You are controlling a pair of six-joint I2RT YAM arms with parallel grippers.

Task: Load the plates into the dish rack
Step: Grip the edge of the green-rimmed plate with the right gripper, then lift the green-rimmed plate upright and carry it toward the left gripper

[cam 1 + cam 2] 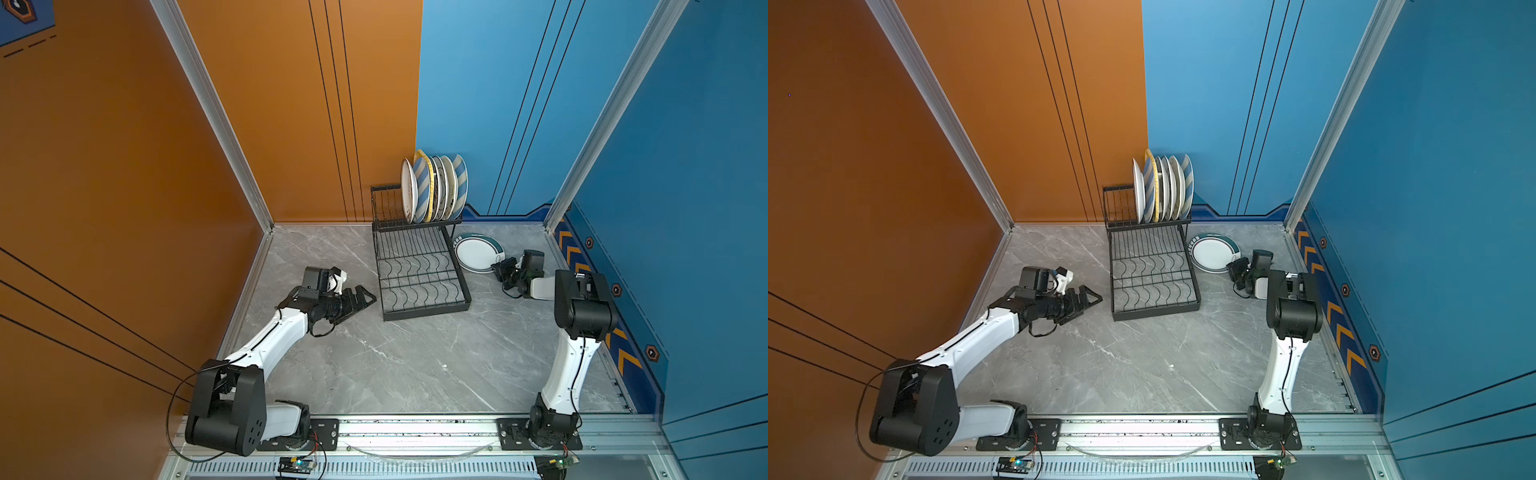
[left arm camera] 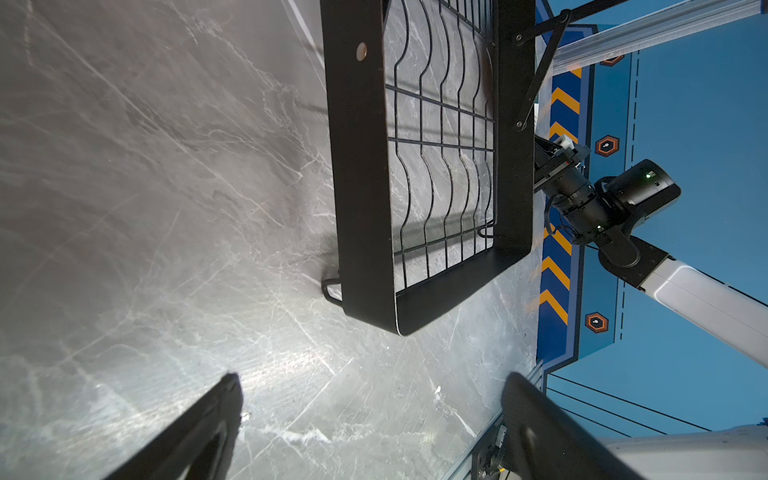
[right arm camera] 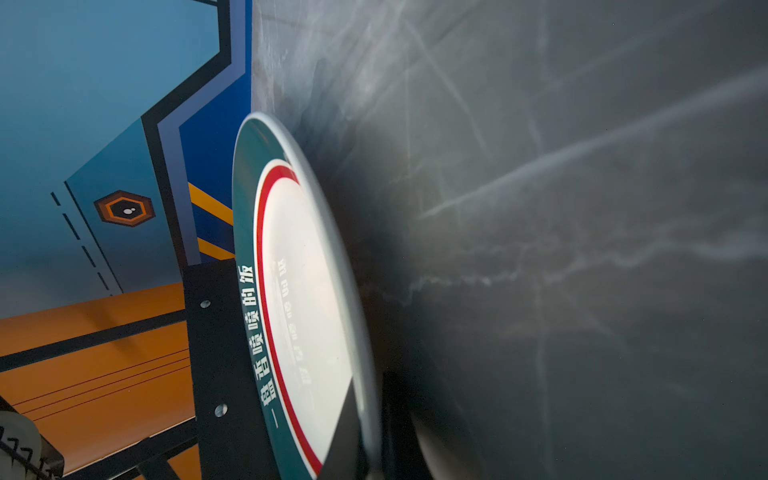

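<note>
The black wire dish rack (image 1: 428, 309) (image 1: 1156, 311) stands at the back of the table. Several plates (image 1: 434, 189) (image 1: 1163, 189) stand on edge in its raised rear tier, among them striped ones and a yellow one. A white plate with a green rim (image 1: 478, 252) (image 1: 1213, 252) (image 3: 307, 291) lies flat on the table just right of the rack. My right gripper (image 1: 498, 268) (image 1: 1234, 268) (image 3: 372, 424) is shut on that plate's near rim, one finger on top and one underneath. My left gripper (image 1: 368, 297) (image 1: 1094, 297) (image 2: 374, 386) is open and empty, left of the rack's (image 2: 361, 166) front corner.
The low front tier of the rack, a grid of wavy wires (image 1: 419, 274), holds nothing. Orange and blue walls close in the grey marble table (image 1: 395, 365) at the back and sides. The rack's side wall stands close beside the green-rimmed plate.
</note>
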